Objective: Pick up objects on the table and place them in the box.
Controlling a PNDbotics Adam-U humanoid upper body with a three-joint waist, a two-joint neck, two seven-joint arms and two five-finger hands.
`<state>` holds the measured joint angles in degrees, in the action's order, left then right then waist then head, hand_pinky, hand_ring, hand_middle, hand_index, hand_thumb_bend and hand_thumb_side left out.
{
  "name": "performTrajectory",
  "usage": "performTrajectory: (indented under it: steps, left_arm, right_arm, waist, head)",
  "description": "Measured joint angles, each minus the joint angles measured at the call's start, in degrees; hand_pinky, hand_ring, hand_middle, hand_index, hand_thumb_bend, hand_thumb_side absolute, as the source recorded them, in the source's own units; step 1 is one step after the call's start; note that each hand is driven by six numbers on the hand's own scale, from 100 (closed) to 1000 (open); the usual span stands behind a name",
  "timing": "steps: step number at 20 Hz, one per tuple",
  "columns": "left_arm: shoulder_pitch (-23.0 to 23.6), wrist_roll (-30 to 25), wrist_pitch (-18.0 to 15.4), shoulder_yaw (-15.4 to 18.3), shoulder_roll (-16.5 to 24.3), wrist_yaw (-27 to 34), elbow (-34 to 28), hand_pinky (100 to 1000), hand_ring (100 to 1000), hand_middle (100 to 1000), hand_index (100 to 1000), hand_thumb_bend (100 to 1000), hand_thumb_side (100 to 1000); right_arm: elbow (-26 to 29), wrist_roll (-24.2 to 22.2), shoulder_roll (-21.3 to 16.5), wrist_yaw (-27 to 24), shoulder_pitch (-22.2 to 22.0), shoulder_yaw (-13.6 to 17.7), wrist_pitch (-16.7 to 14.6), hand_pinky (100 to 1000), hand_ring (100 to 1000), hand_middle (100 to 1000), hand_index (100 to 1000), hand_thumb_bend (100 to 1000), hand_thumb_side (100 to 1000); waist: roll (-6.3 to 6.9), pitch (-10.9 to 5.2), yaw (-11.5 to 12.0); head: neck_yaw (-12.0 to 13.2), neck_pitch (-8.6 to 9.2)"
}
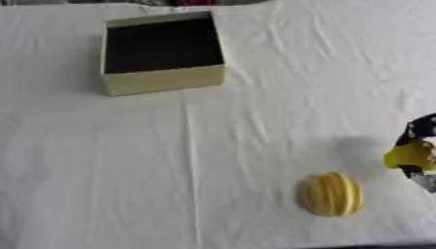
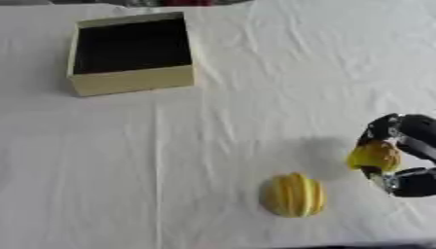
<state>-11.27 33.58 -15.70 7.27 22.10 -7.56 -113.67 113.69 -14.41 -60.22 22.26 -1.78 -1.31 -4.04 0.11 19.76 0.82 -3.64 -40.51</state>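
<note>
Box far left on table; ribbed fruit near right; robot hand right of it

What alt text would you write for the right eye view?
The right hand, at the right edge, is curled round a small yellow object above a white cloth. A ribbed yellow fruit lies nearby; an open box stands far left.

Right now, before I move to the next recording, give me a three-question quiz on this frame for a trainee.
1. True or false: the box already holds an object.
2. What is the right hand doing? A) resting open B) curled round a small yellow object C) pressing the box
3. Fill in: the ribbed yellow object lies on the ___.

Key: 1 false, its dark interior shows nothing; 2 B; 3 white tablecloth, apart from the hand.
</note>
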Motion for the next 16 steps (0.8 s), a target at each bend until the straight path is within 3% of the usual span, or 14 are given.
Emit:
performTrajectory:
  steps: [4,9,12,16]
  left_arm:
    - [-0.34,-0.28,-0.11,-0.11,0.0,0.06,0.0,835,811,711,829,164,682]
    - [-0.91,-0.97,-0.26,-0.77,0.03,0.59,0.0,836,812,713,829,166,679]
    - [-1.38,-1.57,-0.35,-1.21,0.06,1.03,0.0,836,812,714,829,167,678]
    - [-2.33,-2.41,-0.53,-1.84,0.15,1.57,0.0,836,812,715,829,170,671]
  right_arm:
    - [0.0,2.19,-1.85,-1.7,7.92,-0.12,-1.83,730,571,565,619,100,100]
    - [0.0,-0.27,-3.6,-6.54,23.39,-4.41,-2.9,741,572,570,622,100,100]
    - [0.0,-4.94,-2.53,-9.7,35.46,-8.58,-0.79,758,576,576,626,100,100]
    - [-1.19,-11.71,3.54,-12.09,49.6,-14.3,4.67,776,581,585,634,100,100]
  waist:
    - [-0.46,-0.18,0.92]
    - [-1.22,-0.85,2.94]
    - [-1.92,-1.26,4.11]
    - [-2.32,-1.39,5.67]
  head:
    - [-0.11,0.29]
    - [-1.41,0.31]
    - [-2.46,0.35]
    - [-3.75,0.65]
